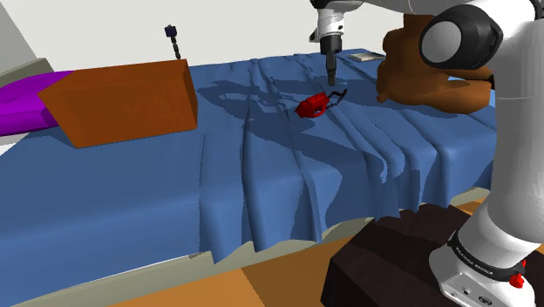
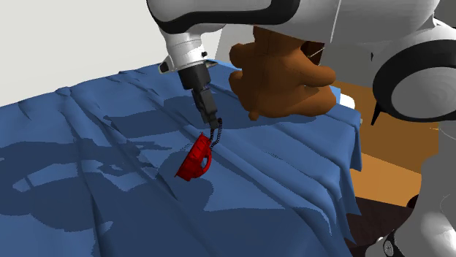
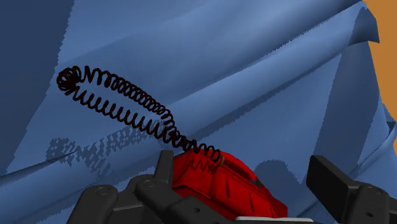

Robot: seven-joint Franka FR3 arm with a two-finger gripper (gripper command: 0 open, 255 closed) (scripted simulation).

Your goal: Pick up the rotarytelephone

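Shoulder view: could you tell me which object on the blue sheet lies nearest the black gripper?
The small red rotary telephone, right at the gripper; the brown plush toy and orange-brown block lie farther off.

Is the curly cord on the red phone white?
No, the curly cord coming off the red phone is black, plain against the blue cloth.
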